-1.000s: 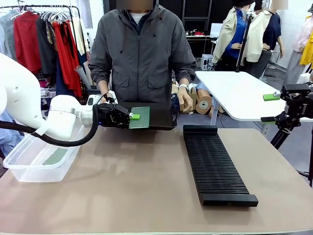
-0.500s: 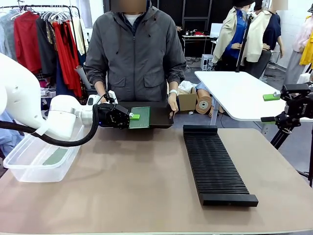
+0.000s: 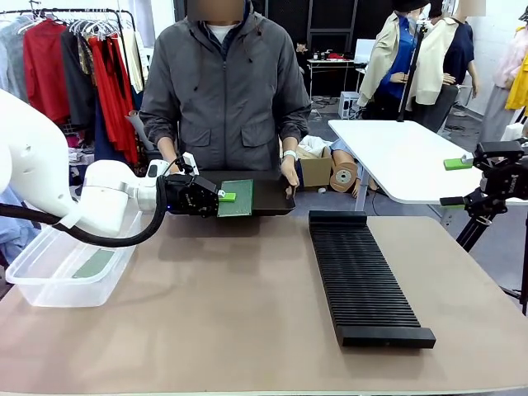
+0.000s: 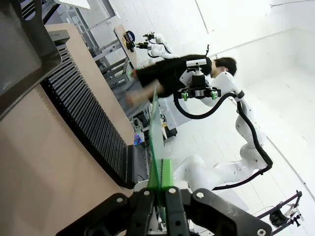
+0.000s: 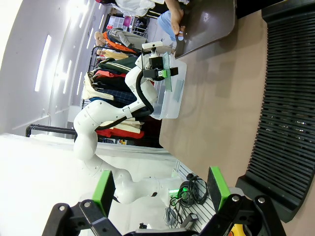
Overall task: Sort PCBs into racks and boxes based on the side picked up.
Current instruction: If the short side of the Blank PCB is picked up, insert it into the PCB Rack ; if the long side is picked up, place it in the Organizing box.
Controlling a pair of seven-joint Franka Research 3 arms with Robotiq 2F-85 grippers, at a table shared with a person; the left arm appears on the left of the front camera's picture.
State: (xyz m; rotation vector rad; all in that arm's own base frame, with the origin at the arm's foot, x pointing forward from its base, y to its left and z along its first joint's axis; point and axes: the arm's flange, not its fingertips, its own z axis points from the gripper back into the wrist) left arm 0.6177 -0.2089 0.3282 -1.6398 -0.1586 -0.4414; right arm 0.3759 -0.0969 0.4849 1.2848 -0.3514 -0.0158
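Left gripper (image 3: 221, 197) clamped green board (image 3: 237, 199) by edge, above black tray (image 3: 272, 198) (person held tray). Best: lift straight, keep board level, choose rack (image 3: 364, 276) or tub (image 3: 49, 276) by side.

Matt tan table top (image 3: 247, 313), smooth and even. Clear, colourless plastic box (image 3: 58, 276), faintly glossy at the rim. Matt black rack (image 3: 363, 280), finely ridged, probably plastic. Thin green PCB (image 3: 236, 198) with a dull sheen. Smooth dark tray (image 3: 272, 196), slightly glossy. Glossy white arm shells; matt grey jacket (image 3: 227, 99), cloth.
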